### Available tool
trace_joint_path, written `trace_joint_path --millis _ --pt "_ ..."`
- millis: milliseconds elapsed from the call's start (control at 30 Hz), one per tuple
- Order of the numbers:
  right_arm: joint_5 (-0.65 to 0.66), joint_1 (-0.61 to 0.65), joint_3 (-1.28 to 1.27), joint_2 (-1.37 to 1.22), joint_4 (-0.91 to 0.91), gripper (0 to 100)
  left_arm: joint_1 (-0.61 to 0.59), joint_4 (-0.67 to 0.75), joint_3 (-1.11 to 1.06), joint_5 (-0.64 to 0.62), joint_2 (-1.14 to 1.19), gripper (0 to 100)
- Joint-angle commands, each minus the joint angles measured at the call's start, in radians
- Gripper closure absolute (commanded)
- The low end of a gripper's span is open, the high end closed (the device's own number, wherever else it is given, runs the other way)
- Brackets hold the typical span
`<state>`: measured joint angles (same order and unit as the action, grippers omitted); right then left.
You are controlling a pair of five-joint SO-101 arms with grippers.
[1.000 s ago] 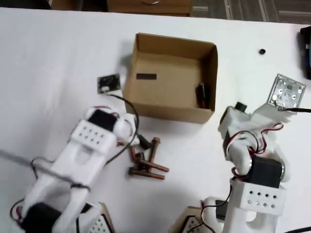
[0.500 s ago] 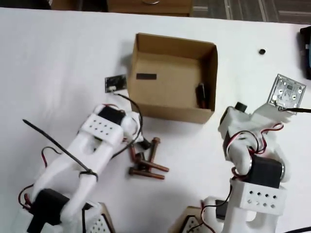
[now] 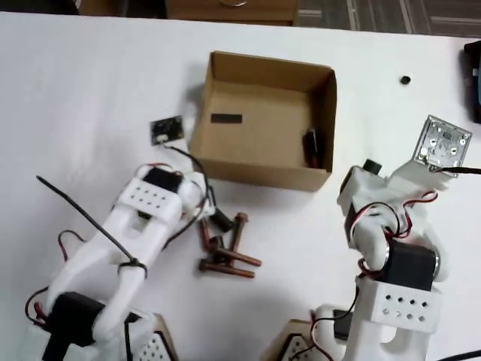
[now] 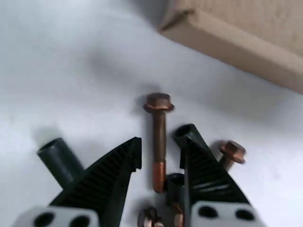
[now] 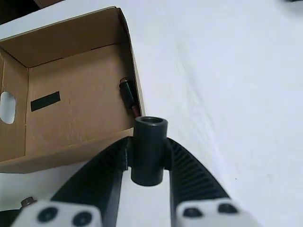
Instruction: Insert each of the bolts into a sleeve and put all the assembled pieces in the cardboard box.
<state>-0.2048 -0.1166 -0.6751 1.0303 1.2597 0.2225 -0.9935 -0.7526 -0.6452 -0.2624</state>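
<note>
Several copper bolts lie in a pile in front of the cardboard box, with a dark sleeve among them. My left gripper is open low over the pile, its fingers on either side of one bolt. A loose sleeve lies beside one finger, and another bolt lies past the other. My right gripper is shut on a dark sleeve, held upright near the box's right corner. One assembled piece lies inside the box against its right wall.
A small black item sits on the white table far right of the box. A dark object is at the right edge. A black cable tie sticks out from the left arm. The arms' bases stand at the near edge.
The left arm has shifted over the bolt pile, first toward the box, then slightly back. The right arm with its sleeve has stayed still.
</note>
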Motion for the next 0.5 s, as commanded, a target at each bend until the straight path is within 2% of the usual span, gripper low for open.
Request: trace_joint_path --millis 0,100,233,467 --pt "0.008 -0.007 0.006 0.018 -0.007 97.9 -0.02 0.031 -0.01 0.008 -0.006 89" --pt "0.008 -0.005 0.006 0.018 -0.007 97.9 -0.015 0.037 -0.002 0.006 -0.012 93" --pt "0.008 -0.005 0.006 0.018 -0.005 97.9 -0.014 0.052 0.002 0.006 -0.006 93" --pt "0.008 -0.005 0.006 0.018 -0.005 97.9 0.074 0.063 -0.002 0.0 -0.005 93"
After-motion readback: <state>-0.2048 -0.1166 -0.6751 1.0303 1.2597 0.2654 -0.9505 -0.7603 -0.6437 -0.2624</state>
